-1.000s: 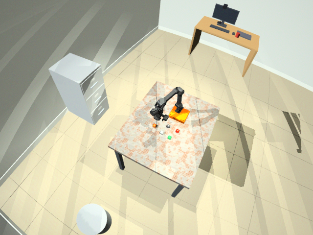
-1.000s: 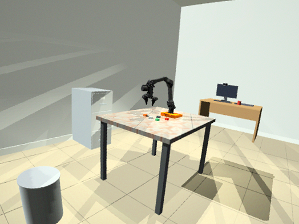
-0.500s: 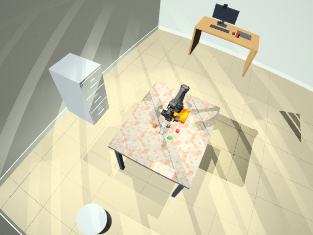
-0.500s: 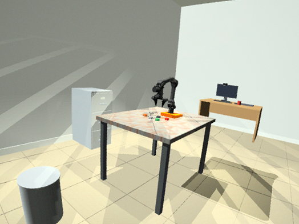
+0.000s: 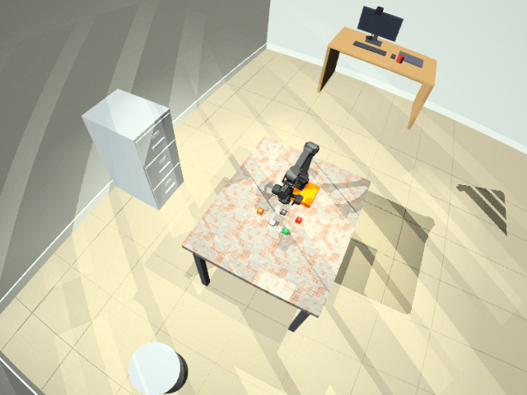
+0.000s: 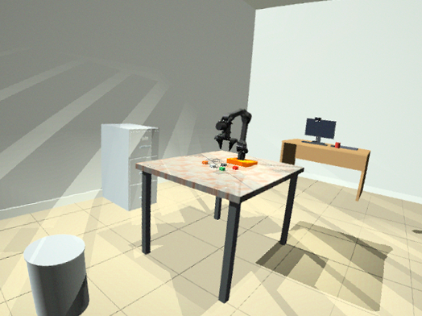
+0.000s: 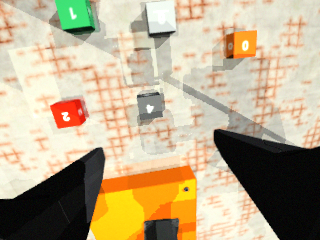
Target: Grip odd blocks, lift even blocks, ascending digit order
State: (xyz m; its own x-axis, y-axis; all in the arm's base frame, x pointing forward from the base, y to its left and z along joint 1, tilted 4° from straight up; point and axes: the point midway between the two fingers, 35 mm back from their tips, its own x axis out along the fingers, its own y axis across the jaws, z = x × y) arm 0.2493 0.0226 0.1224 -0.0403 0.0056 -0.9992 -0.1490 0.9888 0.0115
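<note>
Five small digit blocks lie on the patterned table (image 5: 238,259) (image 6: 189,176). In the wrist view I see an orange block (image 7: 241,44) (image 5: 259,211) (image 6: 204,161) marked 0, a green block (image 7: 75,15) (image 5: 285,231) (image 6: 221,168) marked 1, a red block (image 7: 68,112) (image 5: 298,220) (image 6: 235,167) marked 2, and a grey block (image 7: 150,106) (image 5: 283,211) marked 4. A white block (image 7: 160,17) (image 5: 272,222) has a digit I cannot read. My gripper (image 7: 160,144) (image 5: 281,193) (image 6: 226,144) is open and empty. It hangs well above the table, near the grey block.
The arm's orange base plate (image 5: 308,194) (image 6: 241,162) (image 7: 145,200) sits on the table just behind the blocks. Off the table stand a filing cabinet (image 5: 132,144), a desk with a monitor (image 5: 379,55) and a round bin (image 6: 56,276).
</note>
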